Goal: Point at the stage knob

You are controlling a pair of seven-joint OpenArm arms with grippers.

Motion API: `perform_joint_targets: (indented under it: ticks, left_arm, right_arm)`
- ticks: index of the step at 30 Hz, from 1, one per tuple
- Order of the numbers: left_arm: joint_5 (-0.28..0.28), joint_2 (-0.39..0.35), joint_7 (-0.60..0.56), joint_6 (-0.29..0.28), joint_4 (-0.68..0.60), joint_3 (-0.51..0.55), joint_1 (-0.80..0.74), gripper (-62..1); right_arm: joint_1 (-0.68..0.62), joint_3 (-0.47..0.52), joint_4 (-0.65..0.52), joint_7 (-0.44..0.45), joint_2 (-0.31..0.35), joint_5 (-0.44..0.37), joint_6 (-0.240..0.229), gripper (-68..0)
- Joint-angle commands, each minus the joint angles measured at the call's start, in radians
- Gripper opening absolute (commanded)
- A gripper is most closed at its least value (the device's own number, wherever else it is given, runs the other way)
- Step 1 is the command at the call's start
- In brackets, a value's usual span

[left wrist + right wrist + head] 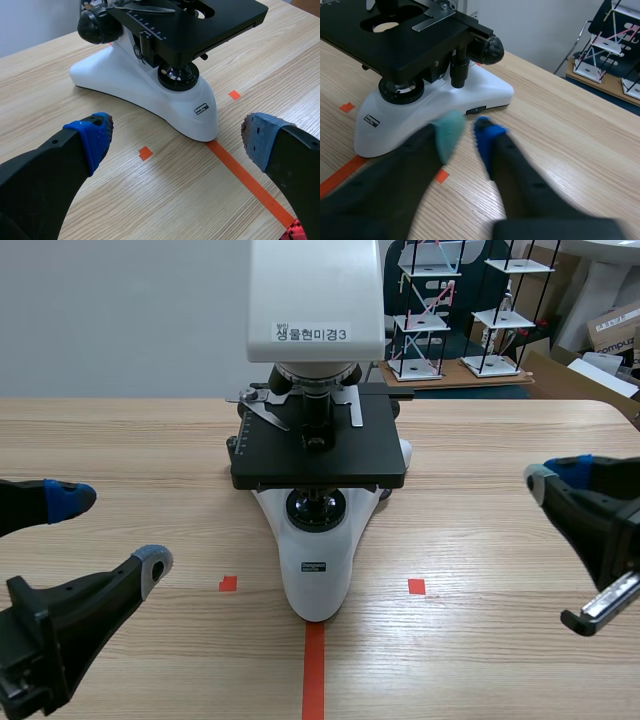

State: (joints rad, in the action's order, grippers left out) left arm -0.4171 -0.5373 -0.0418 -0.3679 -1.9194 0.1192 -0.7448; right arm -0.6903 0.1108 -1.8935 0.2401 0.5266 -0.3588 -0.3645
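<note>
A white microscope [318,560] with a black stage [320,450] stands at the table's middle. In the right wrist view the stage knob [458,72] hangs as a black post under the stage's right side, beside the large round focus knob [490,50]. My right gripper [467,127] is blurred, its pads drawn nearly together, a short way in front of the microscope base [435,107] and below the stage knob, touching nothing. The left gripper [177,132] is open, low at the table's left, facing the microscope's base [150,95]; in the scene view the left gripper [112,530] holds nothing.
Wire racks [430,310] and cardboard boxes [615,330] stand beyond the table's far right edge. Orange tape marks [314,670] lie in front of the microscope. The table's right edge [620,410] runs close to the right arm.
</note>
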Motion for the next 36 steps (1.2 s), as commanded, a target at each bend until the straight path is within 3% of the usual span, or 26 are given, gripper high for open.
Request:
perform_joint_targets:
  ticks: [1, 6, 11, 17, 22, 26, 36]
  left_arm:
    - [-0.009, 0.005, -0.014, 0.0, -0.006, 0.006, 0.0, -6.9]
    - [-0.009, 0.005, -0.014, 0.0, -0.006, 0.006, 0.0, -6.9]
    - [-0.009, 0.005, -0.014, 0.0, -0.006, 0.006, 0.0, -6.9]
    - [-0.009, 0.005, -0.014, 0.0, -0.006, 0.006, 0.0, -6.9]
    - [-0.009, 0.005, -0.014, 0.0, -0.006, 0.006, 0.0, -6.9]
    - [-0.009, 0.005, -0.014, 0.0, -0.006, 0.006, 0.0, -6.9]
    - [-0.009, 0.005, -0.014, 0.0, -0.006, 0.006, 0.0, -6.9]
  right_arm:
    - [0.01, -0.004, 0.05, 0.042, -0.002, -0.008, 0.023, -67.8]
    - [0.117, -0.078, 0.269, 0.243, -0.023, 0.082, 0.023, -67.7]
    - [0.326, -0.195, 0.513, 0.323, -0.023, 0.122, -0.024, -67.7]
    - [0.565, -0.321, 0.723, 0.425, -0.023, 0.15, -0.028, -67.7]
    - [0.725, -0.406, 0.835, 0.44, -0.04, 0.155, -0.027, -67.7]
    - [0.817, -0.444, 0.905, 0.44, -0.077, 0.224, -0.027, -67.7]
    - [0.859, -0.499, 0.921, 0.459, -0.089, 0.269, -0.029, -67.7]
